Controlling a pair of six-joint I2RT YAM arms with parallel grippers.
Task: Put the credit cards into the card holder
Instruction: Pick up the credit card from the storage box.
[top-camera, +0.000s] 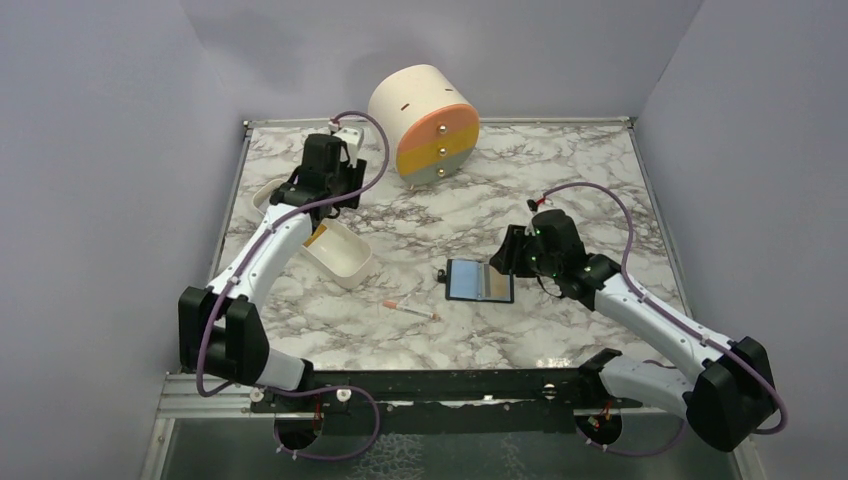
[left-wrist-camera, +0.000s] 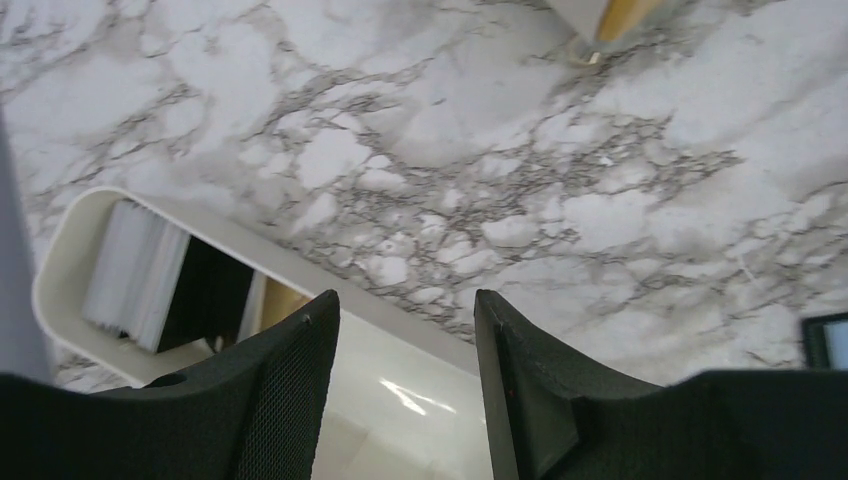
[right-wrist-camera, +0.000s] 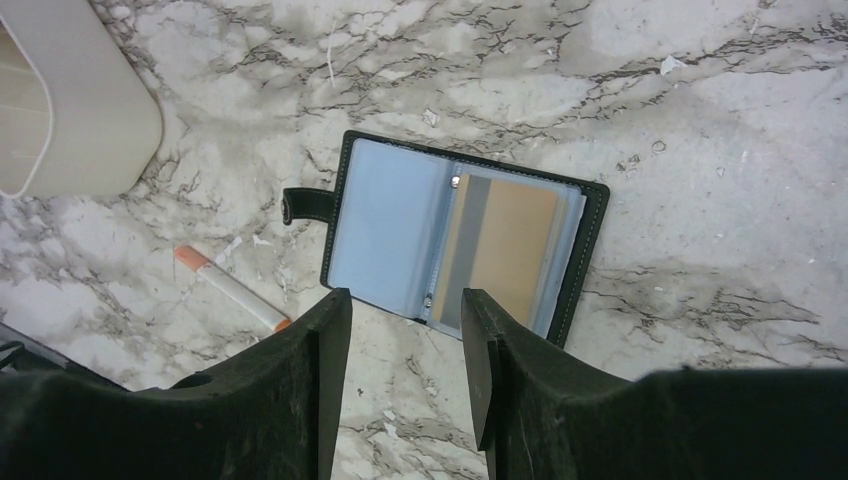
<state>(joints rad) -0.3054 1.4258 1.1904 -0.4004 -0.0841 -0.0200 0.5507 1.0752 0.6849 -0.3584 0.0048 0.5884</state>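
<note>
The black card holder (top-camera: 480, 281) lies open on the marble table, and the right wrist view (right-wrist-camera: 460, 235) shows it too. An orange-yellow credit card (right-wrist-camera: 505, 250) with a grey stripe sits in its right clear pocket. The left pocket looks pale blue. My right gripper (top-camera: 507, 262) is open and empty, just right of and above the holder (right-wrist-camera: 405, 305). Another orange-yellow card (top-camera: 317, 237) leans inside the oblong white tray (top-camera: 350, 268). My left gripper (top-camera: 322, 203) hovers over that tray, open and empty (left-wrist-camera: 405, 305). The card's edge (left-wrist-camera: 275, 300) shows beside my left finger.
A round cream drawer unit (top-camera: 424, 122) with orange, yellow and grey drawer fronts stands at the back. A thin white-and-pink stick (top-camera: 410, 309) lies left of the holder. The tray also holds a white ribbed stack (left-wrist-camera: 135, 265) and something dark (left-wrist-camera: 210, 295). Grey walls enclose the table.
</note>
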